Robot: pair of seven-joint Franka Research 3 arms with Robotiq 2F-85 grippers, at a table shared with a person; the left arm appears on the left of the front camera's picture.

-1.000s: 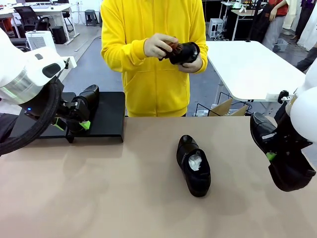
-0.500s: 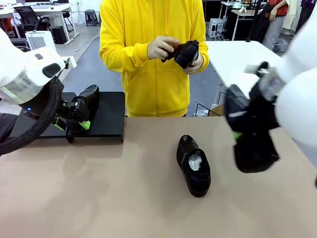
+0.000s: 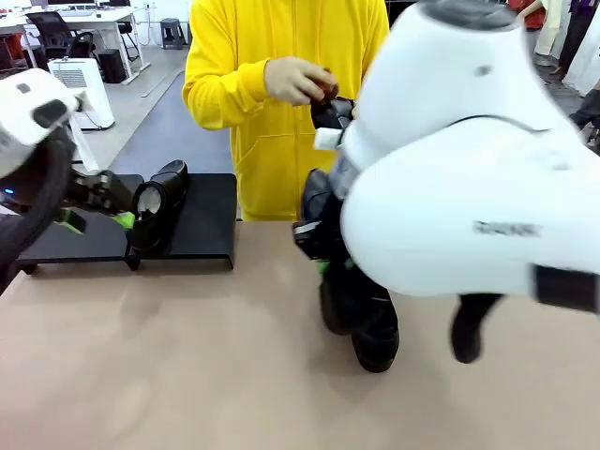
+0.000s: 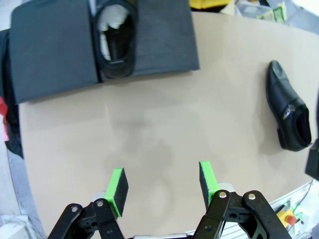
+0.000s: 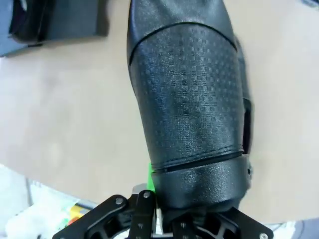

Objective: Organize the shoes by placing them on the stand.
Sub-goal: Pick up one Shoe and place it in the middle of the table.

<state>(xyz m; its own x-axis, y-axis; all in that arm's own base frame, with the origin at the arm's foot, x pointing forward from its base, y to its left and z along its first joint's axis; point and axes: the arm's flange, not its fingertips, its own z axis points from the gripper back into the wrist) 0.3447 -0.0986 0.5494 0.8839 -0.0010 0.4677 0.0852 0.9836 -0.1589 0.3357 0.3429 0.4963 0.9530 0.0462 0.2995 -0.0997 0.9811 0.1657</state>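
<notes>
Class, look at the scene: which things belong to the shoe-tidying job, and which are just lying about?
Part of the job:
- stand
- shoe on the stand
- shoe lying on the table
- gripped shoe, upper towards the camera
- shoe in the person's hands

Not part of it:
- dark-red brush
- office chair
- white box unit

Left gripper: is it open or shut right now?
Open. In the left wrist view the left gripper shows its green pads standing apart, with bare tabletop between them and nothing held.
</notes>
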